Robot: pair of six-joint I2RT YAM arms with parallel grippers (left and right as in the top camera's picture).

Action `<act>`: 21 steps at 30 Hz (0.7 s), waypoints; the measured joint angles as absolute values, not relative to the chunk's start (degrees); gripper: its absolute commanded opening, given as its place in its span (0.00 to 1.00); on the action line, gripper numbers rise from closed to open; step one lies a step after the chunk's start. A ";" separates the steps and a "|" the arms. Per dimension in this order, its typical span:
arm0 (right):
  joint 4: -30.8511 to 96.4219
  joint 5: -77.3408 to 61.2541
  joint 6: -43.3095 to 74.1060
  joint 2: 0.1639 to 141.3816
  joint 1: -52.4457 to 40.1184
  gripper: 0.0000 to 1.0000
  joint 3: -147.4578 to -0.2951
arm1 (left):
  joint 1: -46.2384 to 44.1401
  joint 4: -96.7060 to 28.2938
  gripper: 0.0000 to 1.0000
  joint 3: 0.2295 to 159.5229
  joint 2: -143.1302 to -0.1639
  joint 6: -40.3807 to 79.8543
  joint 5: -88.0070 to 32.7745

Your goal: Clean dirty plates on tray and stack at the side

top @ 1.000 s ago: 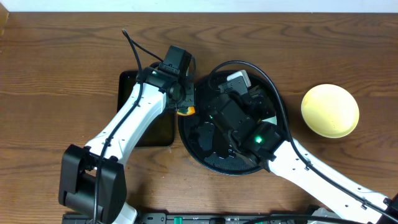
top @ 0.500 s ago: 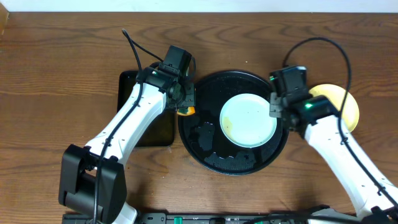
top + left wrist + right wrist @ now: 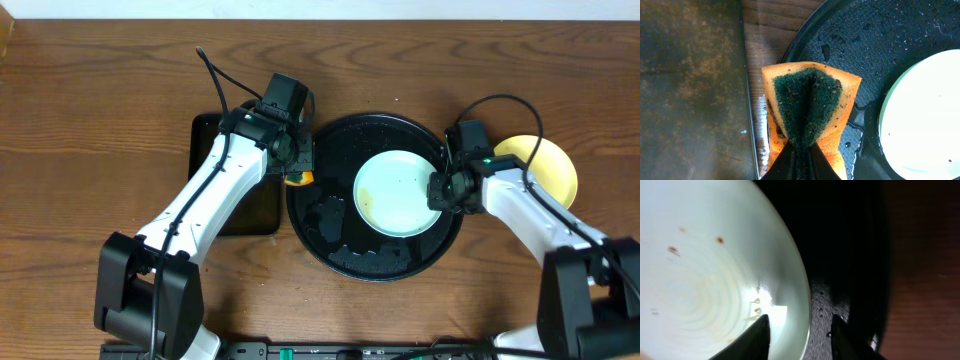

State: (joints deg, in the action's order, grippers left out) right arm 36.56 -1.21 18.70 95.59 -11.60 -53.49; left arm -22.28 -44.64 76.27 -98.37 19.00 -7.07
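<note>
Half a sec on, the right gripper point(image 3: 445, 188) has swung in from beside the pale yellow plate point(image 3: 553, 172) to the right edge of the pale blue plate point(image 3: 398, 192); the left arm and the blue plate haven't shifted. Right wrist view: jaws apart, straddling the plate's rim, one finger over the inside, the other outside above the wet tray floor; can't tell if either touches. A few brown specks dot the plate's middle, w/ water beaded at the rim. Blue plate lies flat in the round black tray point(image 3: 335, 245), right of centre. Yellow plate sits on the wood table point(image 3: 100, 90) just right of the tray, partly hidden by the right arm. At the tray's left rim the left gripper point(image 3: 296, 168) is clamped on a folded sponge point(image 3: 810, 100), orange w/ dark green scrub face, over the gap between the round tray and the black rectangular tray point(image 3: 690, 75) on its left.
</note>
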 measured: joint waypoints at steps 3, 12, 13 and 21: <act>35.46 -2.46 18.79 98.80 -11.60 0.12 -53.45 | -22.26 -44.64 0.08 76.27 -98.37 19.00 -7.07; 32.10 -6.02 19.00 98.76 -11.11 0.01 -53.87 | -22.28 -44.64 0.07 76.27 -98.37 19.00 -7.09; 31.77 -6.07 19.00 98.50 -11.09 0.01 -53.80 | -22.26 -44.64 0.08 76.27 -98.37 19.00 -7.07; 28.82 -3.92 10.87 82.00 -11.09 0.01 -53.08 | -22.28 -44.64 0.08 76.27 -98.37 19.00 -7.09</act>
